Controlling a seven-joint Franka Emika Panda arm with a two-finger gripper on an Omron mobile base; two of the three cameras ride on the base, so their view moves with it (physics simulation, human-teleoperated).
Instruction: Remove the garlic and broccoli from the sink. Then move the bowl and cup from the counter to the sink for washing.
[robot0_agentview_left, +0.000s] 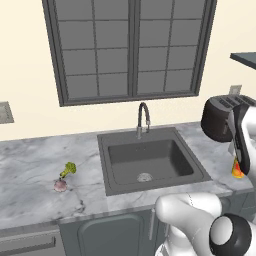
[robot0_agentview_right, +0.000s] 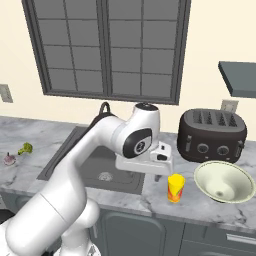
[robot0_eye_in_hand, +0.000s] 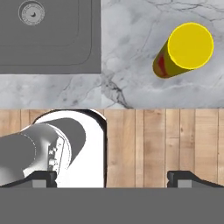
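Note:
The yellow cup (robot0_agentview_right: 175, 187) with a red-orange patch stands upright on the marble counter (robot0_agentview_right: 150, 197), right of the sink (robot0_agentview_left: 145, 160). From above, the cup (robot0_eye_in_hand: 186, 50) lies up and to the right of my fingertips (robot0_eye_in_hand: 183, 177). My gripper (robot0_agentview_right: 150, 170) hangs open and empty over the counter's front edge, between sink and cup. The cream-green bowl (robot0_agentview_right: 224, 181) sits right of the cup. The garlic (robot0_agentview_left: 60, 185) and the broccoli (robot0_agentview_left: 68, 170) lie on the counter left of the sink. The basin holds just its drain disc (robot0_agentview_left: 144, 177).
A dark toaster (robot0_agentview_right: 212, 132) stands behind the bowl against the wall. The gooseneck tap (robot0_agentview_left: 143, 117) rises at the sink's back rim. Wooden floor (robot0_eye_in_hand: 162, 140) shows beyond the counter's front edge. A dark shelf (robot0_agentview_right: 239, 77) juts out at the upper right.

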